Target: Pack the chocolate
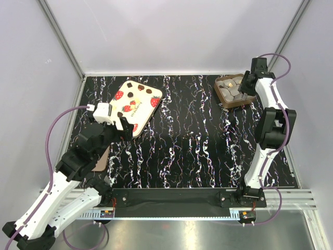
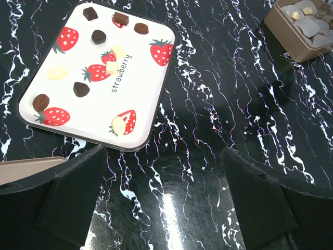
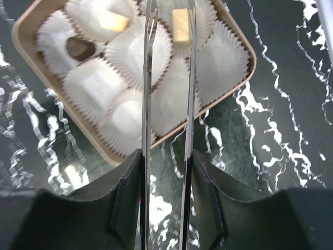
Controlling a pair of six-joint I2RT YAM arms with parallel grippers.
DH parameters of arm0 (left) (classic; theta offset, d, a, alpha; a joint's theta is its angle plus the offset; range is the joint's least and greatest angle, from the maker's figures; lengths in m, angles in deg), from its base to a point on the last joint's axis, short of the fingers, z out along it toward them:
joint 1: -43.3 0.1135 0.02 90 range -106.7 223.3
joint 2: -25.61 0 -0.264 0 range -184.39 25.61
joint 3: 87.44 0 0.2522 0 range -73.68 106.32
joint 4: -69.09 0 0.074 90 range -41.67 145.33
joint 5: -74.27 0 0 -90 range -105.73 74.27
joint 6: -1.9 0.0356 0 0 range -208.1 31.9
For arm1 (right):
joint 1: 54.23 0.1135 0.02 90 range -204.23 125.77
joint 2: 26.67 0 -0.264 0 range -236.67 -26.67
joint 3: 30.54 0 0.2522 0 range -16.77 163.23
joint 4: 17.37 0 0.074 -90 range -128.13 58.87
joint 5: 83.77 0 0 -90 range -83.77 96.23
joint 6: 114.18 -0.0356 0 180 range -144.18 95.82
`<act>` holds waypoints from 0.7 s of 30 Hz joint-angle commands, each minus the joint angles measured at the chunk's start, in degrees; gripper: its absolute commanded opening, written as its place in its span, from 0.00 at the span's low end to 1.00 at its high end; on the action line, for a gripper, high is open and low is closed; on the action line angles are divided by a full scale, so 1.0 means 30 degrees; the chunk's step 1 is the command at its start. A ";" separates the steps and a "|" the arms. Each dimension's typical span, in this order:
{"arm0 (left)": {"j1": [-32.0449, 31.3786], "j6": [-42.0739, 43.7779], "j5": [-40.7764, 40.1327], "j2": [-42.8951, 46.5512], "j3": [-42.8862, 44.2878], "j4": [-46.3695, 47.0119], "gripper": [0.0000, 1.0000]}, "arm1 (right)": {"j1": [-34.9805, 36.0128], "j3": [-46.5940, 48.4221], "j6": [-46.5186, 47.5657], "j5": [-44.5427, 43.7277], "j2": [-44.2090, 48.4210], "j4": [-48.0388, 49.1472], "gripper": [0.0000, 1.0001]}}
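You are working on a black worktop (image 1: 197, 156) veined with white, glossy enough to throw back the overhead light. Pale walls (image 1: 171, 31) close it in on three sides, with aluminium posts (image 1: 62, 39) running up the two far corners. A black rail (image 1: 171, 198) along the near edge carries both arm bases.

A little of the chocolate (image 3: 113, 21) sits at the far right, in white paper cups (image 3: 93, 88) packed into a small brown tray (image 2: 294, 49). Two gold pieces and one dark piece show; the other cups look white. The tray lies close to the far wall and near the right edge.

Your right end effector (image 3: 168, 15) hangs directly over the tray. Its two thin metal blades stand a narrow gap apart, with nothing visibly pinched between them. Their tips run out of the wrist view.

Your left end effector (image 2: 164, 156) is spread wide and holds nothing. It hovers just short of the near edge of the cream strawberry tray (image 2: 140, 94), which lies flat at the far left with the rest of the chocolate on it. A flat tan piece (image 2: 26, 165) lies partly under that arm, by the left edge.

The two trays are well apart, and a broad band of bare worktop runs between them down to the rail.
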 commanded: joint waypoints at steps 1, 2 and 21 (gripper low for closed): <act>0.0075 0.0200 0.0104 0.0342 -0.0070 0.1140 0.99 | 0.0305 0.0672 -0.0639 0.1104 0.2575 -0.0318 0.47; 0.0075 0.0199 0.0104 0.0400 -0.0070 0.1140 0.99 | 0.0510 0.0554 -0.0784 0.1165 0.2812 -0.0405 0.47; 0.0075 0.0229 -0.0218 0.1074 -0.0158 0.1287 0.99 | 1.7705 -0.0915 -0.2661 0.2107 0.1183 0.2642 0.47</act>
